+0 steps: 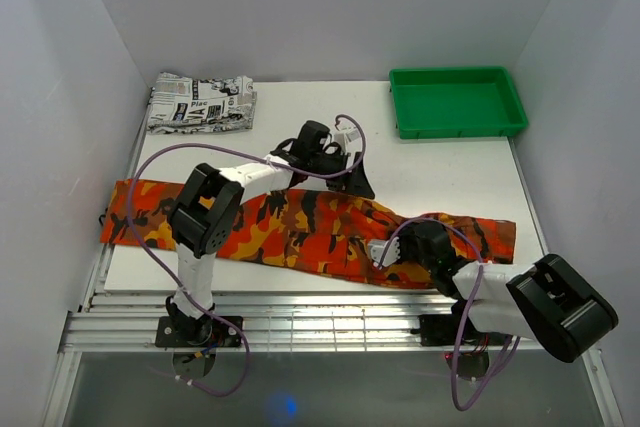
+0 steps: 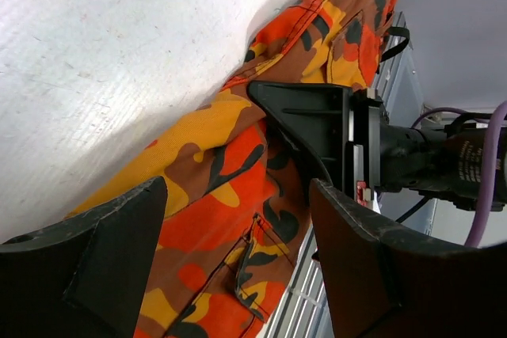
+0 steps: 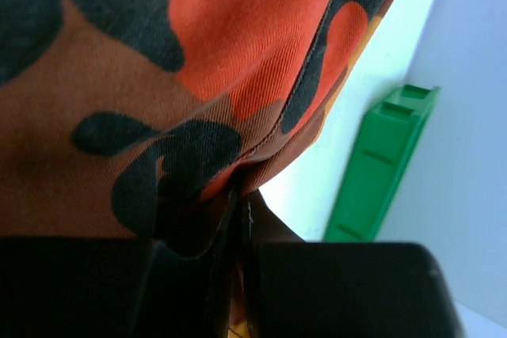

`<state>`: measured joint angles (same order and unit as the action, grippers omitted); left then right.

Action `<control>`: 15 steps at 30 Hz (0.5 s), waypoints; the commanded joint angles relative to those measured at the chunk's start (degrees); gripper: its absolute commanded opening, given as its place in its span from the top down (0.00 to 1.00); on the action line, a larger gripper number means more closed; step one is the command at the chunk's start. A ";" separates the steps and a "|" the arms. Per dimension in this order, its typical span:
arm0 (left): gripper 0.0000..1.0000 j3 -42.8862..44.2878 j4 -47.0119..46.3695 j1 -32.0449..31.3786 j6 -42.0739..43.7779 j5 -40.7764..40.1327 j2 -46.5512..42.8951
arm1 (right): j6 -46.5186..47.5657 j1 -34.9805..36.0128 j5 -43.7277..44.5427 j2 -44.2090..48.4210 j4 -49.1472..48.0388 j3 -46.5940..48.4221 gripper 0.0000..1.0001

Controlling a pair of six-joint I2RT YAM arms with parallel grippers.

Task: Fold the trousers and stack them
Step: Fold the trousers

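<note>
The long orange, red, yellow and black camouflage-print cloth trousers (image 1: 300,229) are pinched between the right gripper's (image 3: 242,231) 2 closed fingers. The left gripper (image 2: 236,195) is spread wide just over them, empty.

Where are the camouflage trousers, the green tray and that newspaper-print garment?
trousers (image 1: 300,232): top external view, middle of the cloth between the arms.
green tray (image 1: 455,102): top external view, its bare floor.
newspaper-print garment (image 1: 200,102): top external view, centre of the folded bundle.
</note>
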<state>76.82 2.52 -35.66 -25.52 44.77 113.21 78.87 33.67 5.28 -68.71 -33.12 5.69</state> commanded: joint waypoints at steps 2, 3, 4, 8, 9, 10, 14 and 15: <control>0.17 3.78 -0.85 -2.75 -1.73 -2.58 0.34 | 11.63 1.31 0.18 1.38 -15.56 -10.59 0.92; 0.17 3.95 -1.20 -3.01 -2.08 -3.37 0.61 | 12.79 1.40 -1.66 3.04 -17.13 -11.57 0.92; 0.18 4.04 -1.47 -3.10 -2.69 -4.42 0.61 | 13.93 1.48 -2.63 4.01 -16.98 -12.45 0.92; 0.20 4.92 -0.94 -3.36 -1.47 -10.04 0.96 | 19.91 1.57 -8.26 9.90 -13.12 -16.06 0.92; 0.21 5.36 -0.68 -3.45 -0.77 -10.23 1.14 | 22.09 1.57 -10.09 12.43 -11.37 -16.93 0.92; 0.22 6.49 0.63 -3.63 -0.15 -10.84 1.66 | 22.99 1.57 -10.81 13.59 -7.00 -17.12 0.92; 0.31 8.79 4.68 -4.50 1.70 -9.09 3.24 | 26.33 1.66 -12.40 17.29 -0.19 -18.17 0.92; 0.33 8.53 4.94 -4.68 1.79 -7.61 3.16 | 27.81 1.57 -12.31 17.29 -0.10 -18.87 0.92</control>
<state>83.55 4.64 -39.29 -25.43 36.05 116.16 100.38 34.79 -3.07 -52.47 -35.79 2.76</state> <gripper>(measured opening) 0.690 0.080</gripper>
